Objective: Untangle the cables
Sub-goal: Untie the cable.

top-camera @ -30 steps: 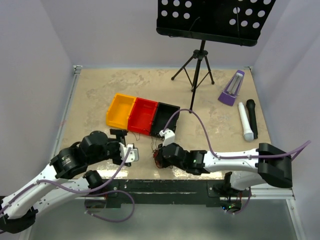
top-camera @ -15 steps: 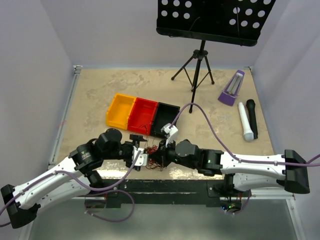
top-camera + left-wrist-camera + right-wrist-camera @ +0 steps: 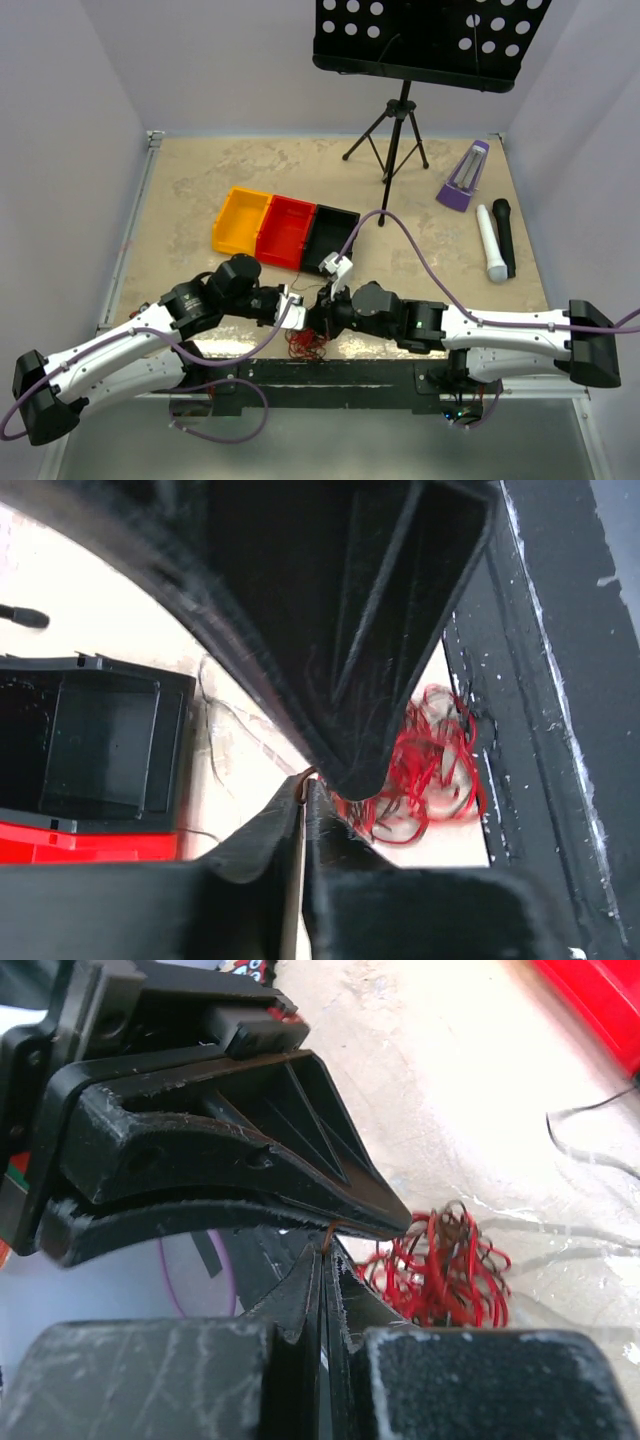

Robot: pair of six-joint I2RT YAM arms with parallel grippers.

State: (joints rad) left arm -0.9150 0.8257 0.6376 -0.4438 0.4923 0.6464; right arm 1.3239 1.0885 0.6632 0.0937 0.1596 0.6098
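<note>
The cables [image 3: 306,344] are a small tangle of thin red and dark strands hanging over the table's front edge, just below both grippers. The same red tangle [image 3: 430,780] [image 3: 440,1272] shows in each wrist view beside the fingertips. My left gripper [image 3: 296,304] [image 3: 304,784] is shut, with a thin brown strand pinched at its tips. My right gripper [image 3: 318,310] [image 3: 326,1244] is shut on a brown strand too. The two sets of fingertips meet almost tip to tip, crossing each other above the tangle.
Yellow [image 3: 240,222], red [image 3: 285,232] and black [image 3: 331,238] bins stand in a row just behind the grippers. A music stand tripod [image 3: 397,130], a purple metronome [image 3: 463,176], a white microphone [image 3: 489,243] and a black one [image 3: 504,236] are at the back right. A black rail [image 3: 330,371] edges the front.
My left gripper has moved right up to the right gripper's tips and gone from open to shut. The tangle now hangs lower, nearer the front edge. The right gripper has stayed shut.
</note>
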